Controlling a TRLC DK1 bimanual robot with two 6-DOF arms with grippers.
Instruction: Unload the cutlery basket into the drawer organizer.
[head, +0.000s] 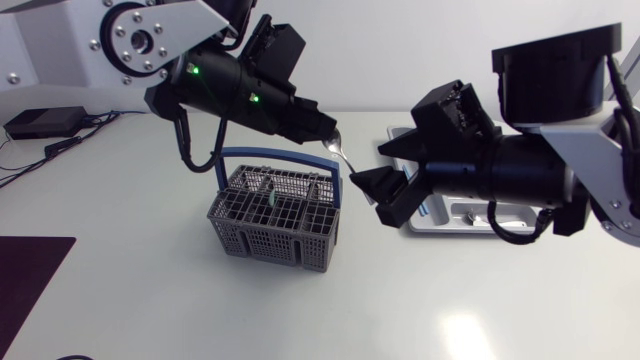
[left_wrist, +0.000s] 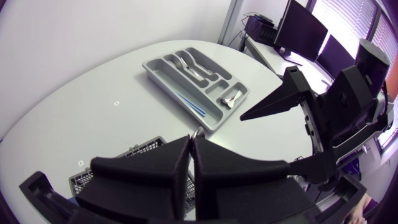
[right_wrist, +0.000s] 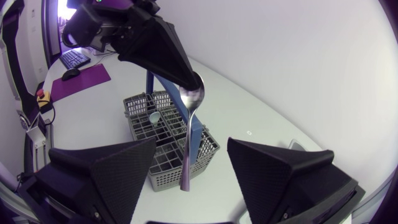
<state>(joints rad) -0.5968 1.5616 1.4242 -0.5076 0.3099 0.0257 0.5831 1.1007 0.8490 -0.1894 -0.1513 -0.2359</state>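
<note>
White, smooth table (head: 150, 300), seen from overhead. The spoon (right_wrist: 189, 124), polished metal, hangs handle-down over the 1 o'clock corner of the cutlery basket (head: 275, 215). It is pinched at its bowl by the left gripper (right_wrist: 189, 78), whose two wedge fingers are closed onto it with almost no gap.

The right gripper (head: 366, 165) faces it from 3 o'clock with its fingers spread wide. In the right wrist view the spoon's handle lies between them, touching neither.

The basket is a grey plastic lattice of square cells with a blue hoop handle (head: 240, 153). It stands just toward 9 o'clock of the table's centre, with open surface from 5 to 9 o'clock.

The drawer organizer (left_wrist: 161, 78), a grey tray of long compartments, lies at 3 o'clock of the basket, partly behind the right arm. It holds metal cutlery (left_wrist: 193, 68) and a thin blue piece (left_wrist: 189, 104).

A dark mat (head: 30, 280) lies at the table's 8 o'clock edge.
</note>
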